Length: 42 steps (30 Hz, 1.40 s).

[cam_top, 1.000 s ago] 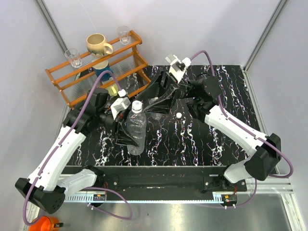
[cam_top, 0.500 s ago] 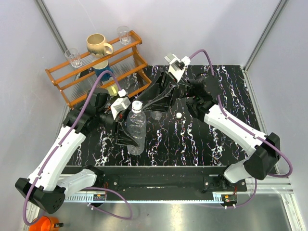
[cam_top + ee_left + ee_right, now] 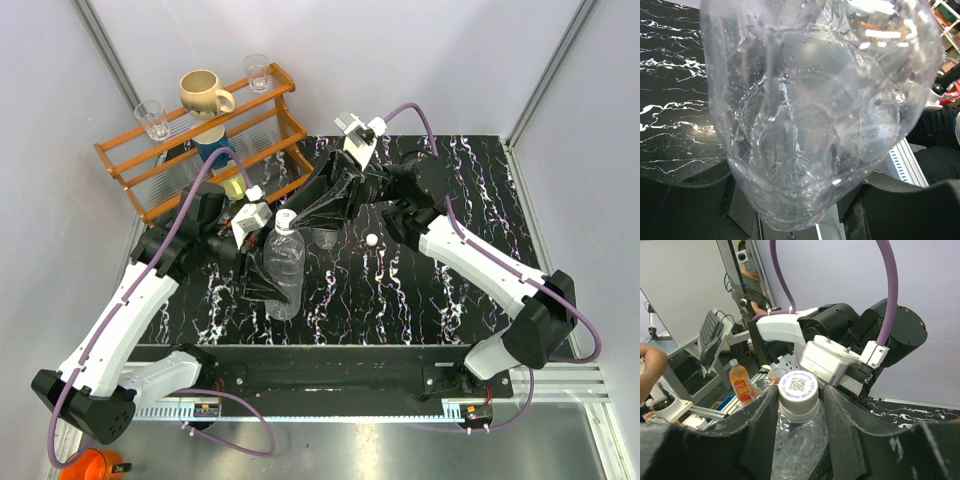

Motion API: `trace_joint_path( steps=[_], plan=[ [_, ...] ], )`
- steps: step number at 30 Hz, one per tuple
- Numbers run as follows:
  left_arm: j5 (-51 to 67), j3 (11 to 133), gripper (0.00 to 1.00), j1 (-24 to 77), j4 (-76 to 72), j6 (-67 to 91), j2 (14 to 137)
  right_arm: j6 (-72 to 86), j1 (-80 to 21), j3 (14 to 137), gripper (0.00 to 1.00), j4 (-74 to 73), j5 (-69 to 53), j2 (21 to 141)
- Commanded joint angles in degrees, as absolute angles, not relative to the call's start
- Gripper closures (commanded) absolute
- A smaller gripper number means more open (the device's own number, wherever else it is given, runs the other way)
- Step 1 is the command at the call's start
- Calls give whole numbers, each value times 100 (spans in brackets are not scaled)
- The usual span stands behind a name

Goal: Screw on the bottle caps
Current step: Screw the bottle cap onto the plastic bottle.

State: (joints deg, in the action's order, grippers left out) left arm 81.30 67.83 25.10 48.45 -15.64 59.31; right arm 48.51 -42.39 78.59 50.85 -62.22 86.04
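Note:
My left gripper is shut on a clear ribbed bottle and holds it upright above the table; in the left wrist view the bottle's body fills the frame between the fingers. A white cap sits on its neck. My right gripper is open with its jaws on either side of that cap; the left finger touches it, the right finger stands a little off. A second white cap lies loose on the table. A small clear cup stands on the table beside the held bottle.
A wooden rack stands at the back left with a beige mug and two clear glasses on top. The black marble tabletop has walls close on both sides.
My right gripper has moved left and towards the held bottle, and its jaws now straddle the cap. The left arm and the bottle have stayed still.

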Motion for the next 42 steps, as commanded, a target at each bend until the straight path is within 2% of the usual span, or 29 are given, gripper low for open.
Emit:
trace_joint_path(
  steps=[1,8,25,34,42],
  plan=[
    [7954,6803,100,2505,4755,-1784,5862,4904,-4307,8139,51,5344,-6275,8604],
    [7814,6776,100,2505,4755,-1802,5880,4931,-4315,8139,52,5414,-6275,8622],
    [7560,6899,100,2505,4781,-1819,5854,4861,-4350,8112,63,4966,-6416,8701],
    [6522,6935,100,2496,4492,-1547,5801,3544,-4386,7796,69,3210,-6214,8324],
    [5845,6961,100,2426,4237,-1239,5792,2594,-4403,7410,83,1645,-5380,7840]
  ],
)
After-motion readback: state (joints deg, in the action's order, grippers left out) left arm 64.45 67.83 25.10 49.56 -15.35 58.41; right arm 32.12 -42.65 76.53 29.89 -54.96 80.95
